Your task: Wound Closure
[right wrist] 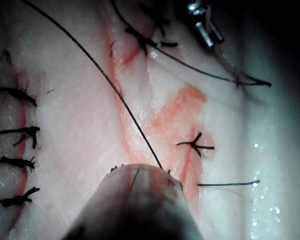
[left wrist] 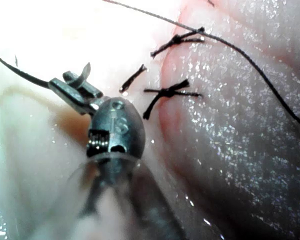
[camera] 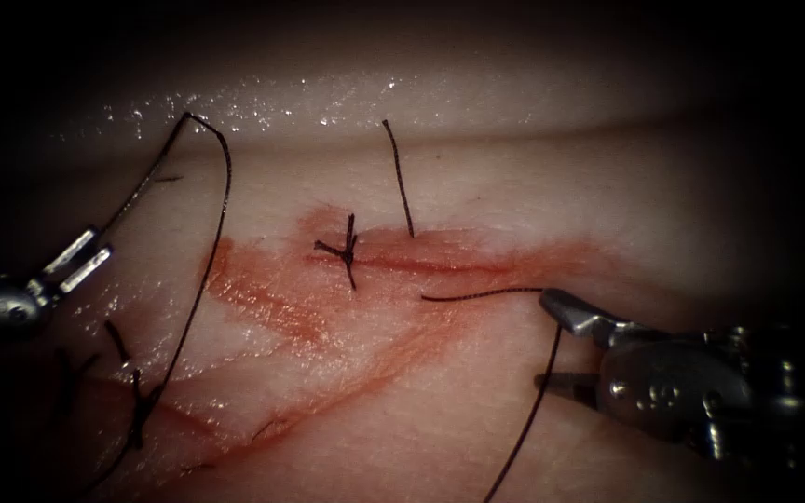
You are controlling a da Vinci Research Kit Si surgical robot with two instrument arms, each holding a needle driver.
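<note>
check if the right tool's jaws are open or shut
Open: in the endoscope view the right tool has its jaws spread wide apart, with the thread passing between them.

Endoscope light: dim overall; it falls brightest on the middle of the tissue (camera: 477, 186) and fades to black toward every edge.
Endoscope glare: small white sparkles dot the wet ridge of the tissue behind the cut.
Endoscope metal: the left tool (camera: 81, 261) glints pale against the gloom, while the right tool (camera: 561, 345) shows duller grey highlights.
Left wrist light: very strong, so part of the tissue (left wrist: 65, 30) burns out to plain white.
Left wrist glare: fine specks glitter across the moist surface.
Right wrist light: moderate; the right tool (right wrist: 135, 205) is a dark mass and one side sinks into shadow.
</note>
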